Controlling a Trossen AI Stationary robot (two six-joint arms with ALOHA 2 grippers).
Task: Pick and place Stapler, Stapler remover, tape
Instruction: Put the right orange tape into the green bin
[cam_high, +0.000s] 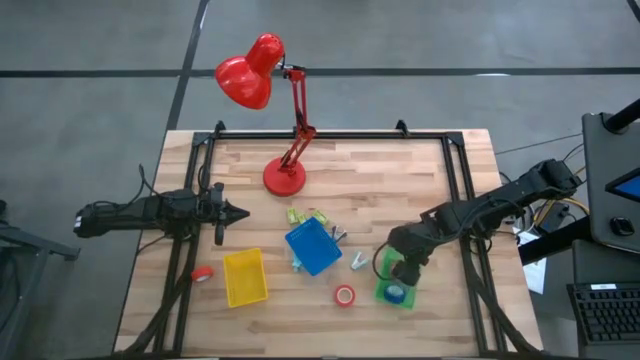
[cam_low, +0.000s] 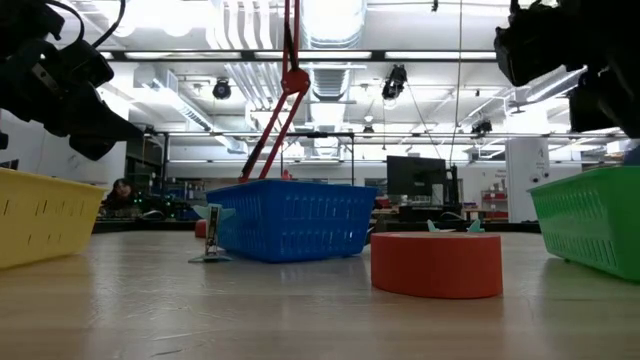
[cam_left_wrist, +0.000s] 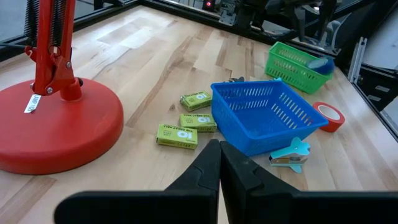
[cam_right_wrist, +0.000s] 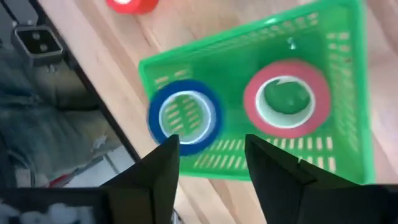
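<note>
My right gripper (cam_high: 402, 272) (cam_right_wrist: 211, 158) is open above the green tray (cam_high: 396, 290) (cam_right_wrist: 336, 37), touching nothing. Inside that tray sit a blue tape roll (cam_right_wrist: 183, 118) and a red-rimmed roll (cam_right_wrist: 286, 99). Another red-rimmed roll (cam_high: 345, 295) (cam_low: 436, 264) lies flat on the table, and a red roll (cam_high: 203, 274) lies left of the yellow tray (cam_high: 245, 277). A teal staple remover (cam_left_wrist: 289, 155) (cam_high: 358, 262) rests beside the blue tray (cam_high: 313, 246) (cam_left_wrist: 264, 115). My left gripper (cam_high: 238, 212) (cam_left_wrist: 219, 158) is shut, behind the yellow tray. I cannot make out a stapler.
A red desk lamp stands on its round base (cam_high: 284, 177) (cam_left_wrist: 56, 121) at the far middle of the table. Three green staple boxes (cam_left_wrist: 186, 118) (cam_high: 305, 216) lie between the lamp and the blue tray. A black frame (cam_high: 330, 133) borders the table.
</note>
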